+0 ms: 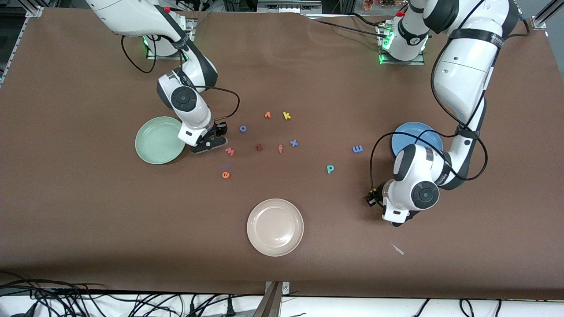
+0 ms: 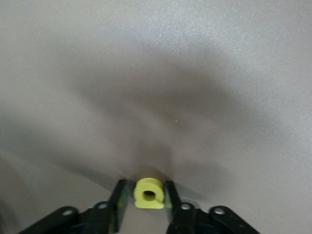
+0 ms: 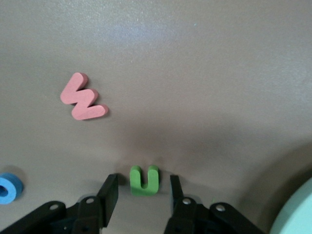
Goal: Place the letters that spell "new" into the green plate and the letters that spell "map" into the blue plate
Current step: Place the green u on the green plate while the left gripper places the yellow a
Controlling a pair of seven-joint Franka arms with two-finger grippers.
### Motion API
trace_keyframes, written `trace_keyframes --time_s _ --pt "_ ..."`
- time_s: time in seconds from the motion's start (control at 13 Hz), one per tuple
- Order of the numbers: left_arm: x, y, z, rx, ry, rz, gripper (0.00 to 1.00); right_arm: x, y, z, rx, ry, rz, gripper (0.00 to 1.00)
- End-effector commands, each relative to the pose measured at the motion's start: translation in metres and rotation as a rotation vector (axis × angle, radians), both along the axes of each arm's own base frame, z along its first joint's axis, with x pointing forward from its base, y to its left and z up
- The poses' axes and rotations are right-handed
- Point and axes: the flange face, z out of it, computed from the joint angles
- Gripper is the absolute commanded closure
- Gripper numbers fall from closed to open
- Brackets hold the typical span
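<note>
My right gripper [image 1: 210, 143] is down at the table beside the green plate [image 1: 150, 152], open, with the green n [image 3: 144, 180] lying loose between its fingers and a gap on each side. The salmon w [image 1: 229, 152] lies close by, the orange e [image 1: 226, 175] nearer the camera. My left gripper [image 1: 396, 223] is low at the table, nearer the camera than the blue plate [image 1: 416, 134], closing on the yellow a [image 2: 147, 193]. The blue m [image 1: 358, 149] and teal p [image 1: 330, 168] lie between the two arms.
Loose letters lie mid-table: a blue o [image 1: 243, 128], an orange letter [image 1: 267, 115], a yellow k [image 1: 287, 116], a dark red z [image 1: 259, 147], a salmon f [image 1: 280, 149], a blue x [image 1: 293, 142]. A beige plate [image 1: 275, 246] sits toward the camera. A pale scrap [image 1: 398, 249] lies by my left gripper.
</note>
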Motion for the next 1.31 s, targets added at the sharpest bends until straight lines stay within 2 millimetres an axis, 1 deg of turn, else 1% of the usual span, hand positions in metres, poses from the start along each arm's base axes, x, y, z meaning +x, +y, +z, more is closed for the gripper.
trace_keyframes --time_s 0.0,0.15,0.23,0.31,0.46,0.62,0.69,0.77,0.85,0.93,1.0,1.08,1.16,1.23 --pt "-0.005 0.004 -0.011 0.008 0.012 -0.019 0.66 0.000 0.004 -0.002 0.004 -0.014 0.006 0.70" --pt "-0.007 0.004 -0.014 0.005 0.008 -0.028 0.74 0.000 0.003 -0.002 0.004 -0.014 0.006 0.87" --pt "-0.007 0.004 -0.014 0.005 0.008 -0.031 0.80 0.001 0.003 0.000 0.003 -0.014 0.008 0.91" --pt "-0.007 0.005 -0.014 0.005 0.008 -0.031 0.88 0.003 0.003 0.007 0.004 -0.024 0.015 0.91" --pt "-0.007 0.005 -0.012 0.005 0.008 -0.032 0.90 0.010 -0.001 0.036 -0.012 -0.047 0.020 0.91" --pt "-0.006 0.006 -0.005 0.001 0.008 -0.056 0.90 0.022 -0.014 0.067 -0.068 -0.028 -0.003 0.91" --pt "-0.007 0.007 0.005 -0.002 0.018 -0.081 0.90 0.030 -0.028 0.080 -0.100 -0.008 -0.004 0.91" --pt "-0.007 0.009 0.019 0.000 0.036 -0.104 0.90 0.034 -0.048 0.090 -0.131 0.024 0.025 0.91" --pt "-0.009 0.012 0.034 -0.005 0.064 -0.146 0.90 0.043 -0.077 0.093 -0.143 0.044 0.058 0.91" --pt "-0.012 0.016 0.055 -0.010 0.088 -0.208 0.90 0.050 -0.107 0.094 -0.147 0.056 0.095 0.91" --pt "-0.014 0.030 0.071 -0.022 0.120 -0.256 0.90 0.055 -0.128 0.093 -0.145 0.068 0.117 0.91" --pt "-0.020 0.044 0.088 -0.040 0.156 -0.314 0.90 0.057 -0.144 0.092 -0.148 0.077 0.120 0.91" --pt "-0.026 0.058 0.103 -0.063 0.196 -0.386 0.90 0.054 -0.151 0.086 -0.150 0.089 0.114 0.91" --pt "-0.031 0.074 0.115 -0.086 0.230 -0.458 0.90 0.048 -0.158 0.074 -0.153 0.109 0.108 0.90"
